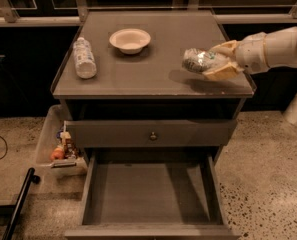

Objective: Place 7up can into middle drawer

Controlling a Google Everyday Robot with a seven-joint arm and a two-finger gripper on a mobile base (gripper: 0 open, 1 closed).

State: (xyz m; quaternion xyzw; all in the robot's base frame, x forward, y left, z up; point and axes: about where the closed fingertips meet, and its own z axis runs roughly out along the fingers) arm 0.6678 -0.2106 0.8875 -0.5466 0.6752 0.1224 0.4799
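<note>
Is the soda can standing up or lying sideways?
Sideways. The 7up can points its end left, clamped in the gripper above the cabinet top, right side.
</note>
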